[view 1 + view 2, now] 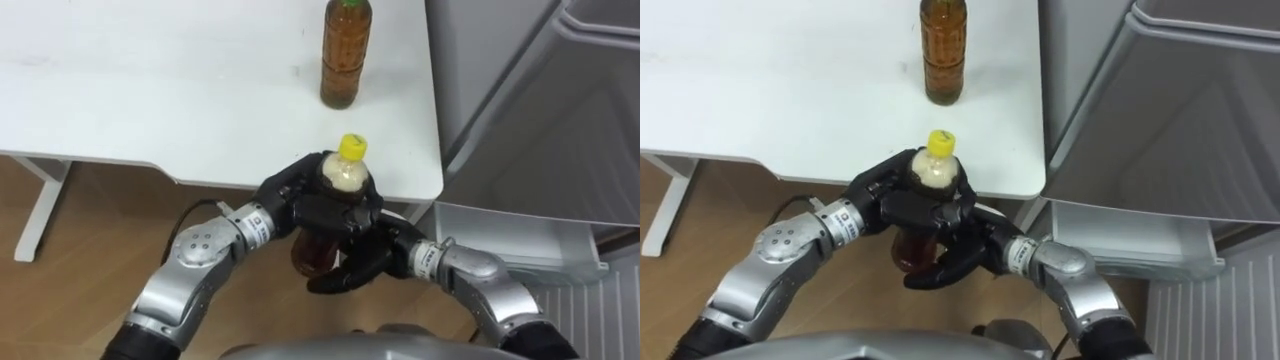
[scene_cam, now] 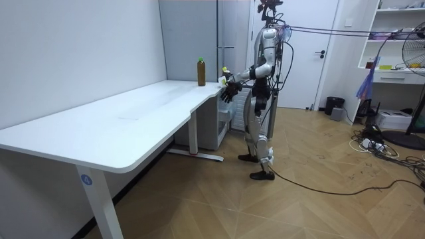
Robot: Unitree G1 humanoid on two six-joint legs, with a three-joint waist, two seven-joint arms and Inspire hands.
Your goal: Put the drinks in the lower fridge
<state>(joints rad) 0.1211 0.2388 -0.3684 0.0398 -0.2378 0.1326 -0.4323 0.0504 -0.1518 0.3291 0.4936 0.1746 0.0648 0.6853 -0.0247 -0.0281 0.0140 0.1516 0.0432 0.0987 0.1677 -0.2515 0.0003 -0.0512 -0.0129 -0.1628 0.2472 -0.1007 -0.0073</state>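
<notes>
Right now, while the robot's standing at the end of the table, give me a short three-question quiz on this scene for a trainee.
1. True or false: the yellow-capped bottle stands on the white table.
2. Of the left hand and the right hand, which holds that bottle? A: left alone. B: right alone. C: both.
3. Fill in: the second bottle stands upright on the ____.

Key: 1 false, it is held off the table's edge; 2 C; 3 table.
</notes>
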